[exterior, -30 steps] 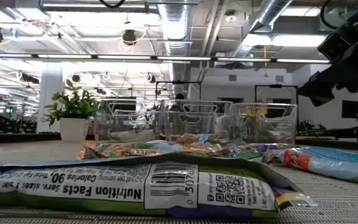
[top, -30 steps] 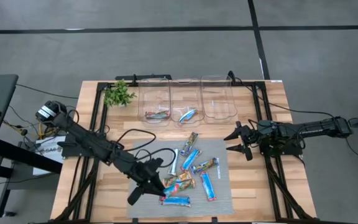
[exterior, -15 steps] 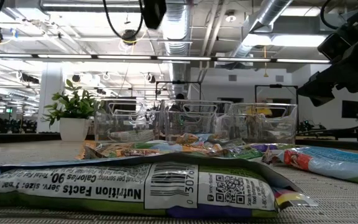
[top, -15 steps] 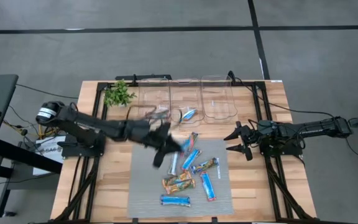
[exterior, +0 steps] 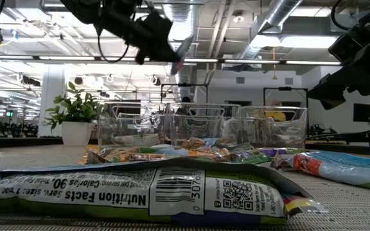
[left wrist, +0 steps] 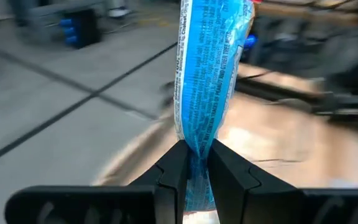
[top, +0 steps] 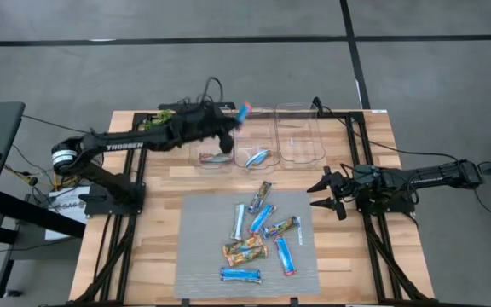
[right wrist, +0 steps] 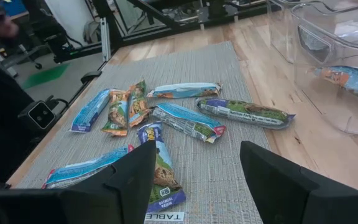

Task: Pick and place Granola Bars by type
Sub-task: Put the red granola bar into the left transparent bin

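Note:
My left gripper (top: 235,118) is raised over the far rims of the clear bins and shut on a bright blue granola bar (top: 244,111), which also shows high up in the low view (exterior: 182,50). Several more bars (top: 262,217) lie flat on the grey mat (top: 199,247). One orange-red bar (top: 214,157) lies in the left bin, and a silver-blue bar (top: 258,157) in the middle bin. My right gripper (top: 324,193) waits open just off the mat's right edge, its fingers pointing toward the bars (right wrist: 185,121). My left gripper pinches the blue bar by one end (left wrist: 197,146) between its two fingers (left wrist: 173,168). The bar runs on forward past the fingertips, in line with the fingers. It is lifted clear, above the bins, with its free end (exterior: 184,46) slanting upward.
Three clear bins stand in a row at the far edge, left (top: 196,136), middle (top: 239,136), right (top: 299,141). A small green plant (top: 162,128) stands left of them, under my left arm. Bare wood (top: 156,247) lies to the left of the mat.
My left gripper has swung from the mat's near left corner across the mat toward the far edge. It now hangs above the bins with the blue bar lifted clear. The right arm has kept still.

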Controlling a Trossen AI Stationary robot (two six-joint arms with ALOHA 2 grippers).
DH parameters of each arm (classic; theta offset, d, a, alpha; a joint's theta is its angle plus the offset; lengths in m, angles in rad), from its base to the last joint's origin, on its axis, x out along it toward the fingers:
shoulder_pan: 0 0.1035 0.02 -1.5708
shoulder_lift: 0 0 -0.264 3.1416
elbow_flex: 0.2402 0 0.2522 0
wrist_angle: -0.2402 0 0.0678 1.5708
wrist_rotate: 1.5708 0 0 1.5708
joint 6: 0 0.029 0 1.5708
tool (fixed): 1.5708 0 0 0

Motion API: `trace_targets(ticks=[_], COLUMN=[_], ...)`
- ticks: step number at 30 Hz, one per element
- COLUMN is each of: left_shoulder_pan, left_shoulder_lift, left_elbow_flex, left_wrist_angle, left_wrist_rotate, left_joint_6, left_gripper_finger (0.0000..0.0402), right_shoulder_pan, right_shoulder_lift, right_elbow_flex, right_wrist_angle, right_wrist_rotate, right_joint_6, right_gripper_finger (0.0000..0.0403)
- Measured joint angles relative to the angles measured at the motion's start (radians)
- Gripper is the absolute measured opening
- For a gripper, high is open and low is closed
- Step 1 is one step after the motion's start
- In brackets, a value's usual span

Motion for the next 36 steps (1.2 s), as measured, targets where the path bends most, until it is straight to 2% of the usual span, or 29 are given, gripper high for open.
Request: trace_targets(ticks=[5, 11, 15, 27, 33, 36], left_shoulder_pan=[0.093, 0.127, 0.132, 0.118, 0.118, 0.118], left_shoulder_lift=[0.0, 0.0, 0.0, 0.0, -0.001, 0.0], left_elbow_flex=[0.0, 0.0, 0.0, 0.0, 0.0, 0.0], left_wrist_angle=[-0.043, -0.097, -0.19, -0.634, -0.728, -0.729], left_wrist_rotate=[-0.018, -0.034, -0.033, -0.005, 0.077, 0.082], left_joint_6=[0.001, 0.001, 0.001, -0.018, -0.025, -0.041], left_gripper_finger=[0.0052, 0.0052, 0.0052, 0.0052, 0.0052, 0.0052], right_shoulder_pan=[0.0, 0.0, 0.0, 0.0, 0.0, 0.0], right_shoulder_lift=[0.0, 0.0, 0.0, 0.0, 0.0, 0.0], right_elbow_flex=[0.0, 0.0, 0.0, 0.0, 0.0, 0.0], right_wrist_angle=[0.0, 0.0, 0.0, 0.0, 0.0, 0.0], right_wrist_rotate=[0.0, 0.0, 0.0, 0.0, 0.0, 0.0], right_joint_6=[0.0, 0.0, 0.0, 0.0, 0.0, 0.0], right_gripper_finger=[0.0226, 0.0226, 0.0226, 0.0226, 0.0226, 0.0226])
